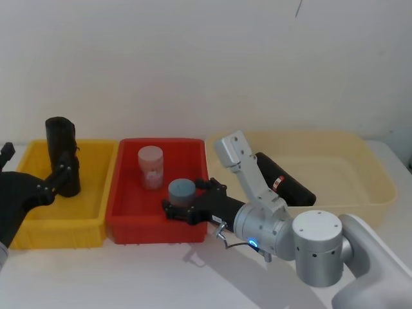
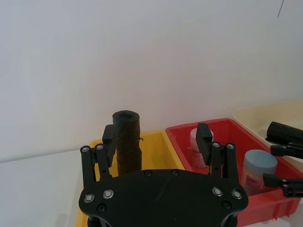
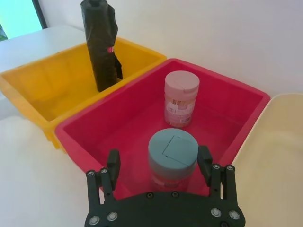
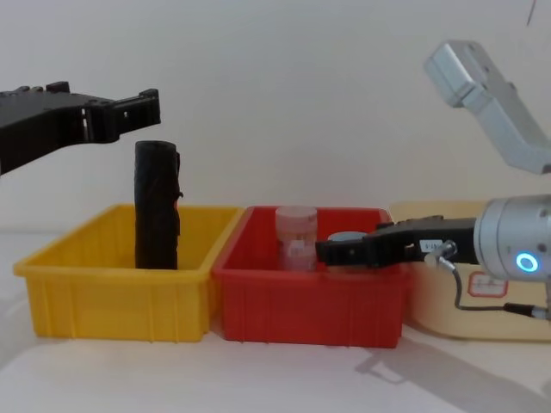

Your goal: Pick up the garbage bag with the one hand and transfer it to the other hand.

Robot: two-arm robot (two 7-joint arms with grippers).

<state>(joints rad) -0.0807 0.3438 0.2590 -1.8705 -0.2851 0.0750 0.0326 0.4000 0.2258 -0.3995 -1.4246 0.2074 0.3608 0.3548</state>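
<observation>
The garbage bag (image 1: 290, 185) lies on its side in the cream bin (image 1: 360, 193), tilted, its upper end towards the bin's far-left corner. A small red mark shows on its side. From the left wrist view it shows as a black end (image 2: 282, 130) at the far right edge.

The right gripper (image 1: 187, 199), on the fat silver wrist (image 1: 261, 225), reaches into the red bin (image 1: 129, 222), well left of the garbage bag and not touching it. Its jaws are spread, one on each side of the blue-lid jar (image 3: 173, 152), with a gap visible only on the left side, so it grips nothing. The silver arm link (image 1: 248, 170) crosses in front of the bag's upper end. In the chest view the gripper (image 4: 336, 252) sits level with the red bin's rim.

The pink-lid jar (image 1: 151, 166) stands upright farther back in the red bin.

The left gripper (image 1: 59, 175) is over the yellow bin (image 1: 38, 235), far from the garbage bag, with the red bin between them. Its jaws are spread and hold nothing. A second black roll (image 4: 157, 205) stands upright in the yellow bin with a small loose flap on its side. In the chest view the left gripper (image 4: 142, 107) sits higher than the roll's top. In the left wrist view the roll stands beyond the left finger (image 2: 109, 137); whether it touches, I cannot tell.
</observation>
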